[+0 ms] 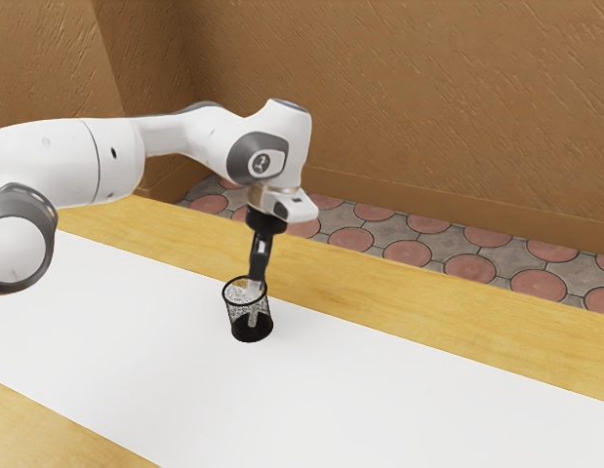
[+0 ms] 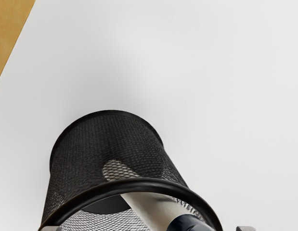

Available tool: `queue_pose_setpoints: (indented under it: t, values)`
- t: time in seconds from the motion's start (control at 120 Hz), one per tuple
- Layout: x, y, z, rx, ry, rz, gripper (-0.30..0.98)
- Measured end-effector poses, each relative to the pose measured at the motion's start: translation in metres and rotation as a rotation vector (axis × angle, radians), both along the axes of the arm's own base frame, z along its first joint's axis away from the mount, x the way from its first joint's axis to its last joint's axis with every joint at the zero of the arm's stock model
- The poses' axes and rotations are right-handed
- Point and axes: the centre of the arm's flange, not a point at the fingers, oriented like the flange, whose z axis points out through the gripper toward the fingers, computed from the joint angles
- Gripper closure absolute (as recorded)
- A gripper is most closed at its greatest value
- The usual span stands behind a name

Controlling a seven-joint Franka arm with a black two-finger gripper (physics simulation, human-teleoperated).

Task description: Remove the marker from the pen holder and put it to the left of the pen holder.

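Hand pointing down at the pen holder's mouth, fingers spread. Wrist view has the fingertips well apart at its lower edge, marker between them, no grip on it. Marker is in the pen holder, tilted: pale body down inside, dark blue end up by the rim, close under the hand. Its lower part reads through the mesh. Holder is black mesh, round, upright, on the white sheet. Sheet lies along the wooden bench, bare wood along both long edges. Arm comes in from the exterior view's left. Past the bench: floor with reddish round tiles, then textured brown wall.
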Motion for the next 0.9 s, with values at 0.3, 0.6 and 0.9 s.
queue_pose_setpoints:
  t: [0.3, 0.6, 0.9]
  values:
    - [0.002, -0.007, 0.007, -0.023, -0.012, 0.011, 0.51]
    - [0.003, -0.002, 0.01, -0.025, -0.018, 0.027, 0.71]
    - [-0.004, 0.002, 0.078, -0.002, -0.11, 0.032, 0.77]
